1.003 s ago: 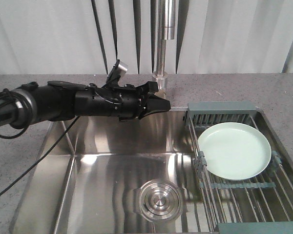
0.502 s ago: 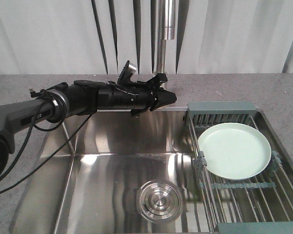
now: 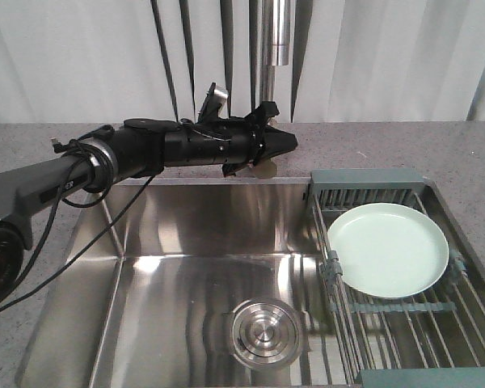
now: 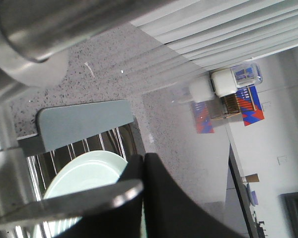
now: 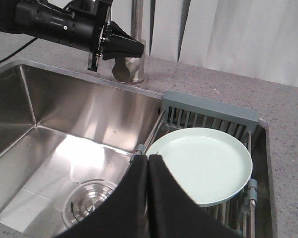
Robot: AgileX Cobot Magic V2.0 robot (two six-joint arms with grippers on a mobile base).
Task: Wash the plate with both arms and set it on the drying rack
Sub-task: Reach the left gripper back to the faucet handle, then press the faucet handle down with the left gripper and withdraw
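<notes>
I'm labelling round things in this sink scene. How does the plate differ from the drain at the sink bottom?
The plate is pale mint green and matte; the drain is shiny steel. The plate is clearly the wider of the two. The plate rests on the drying rack at the sink's right side, while the drain sits low in the basin floor. Both are round with concentric rings.

A round, pale mint-green plate (image 3: 388,248) lies face up on a drying rack (image 3: 404,311) of thin steel rods, at about four o'clock. A black robot arm (image 3: 145,153) reaches from nine o'clock.
</notes>
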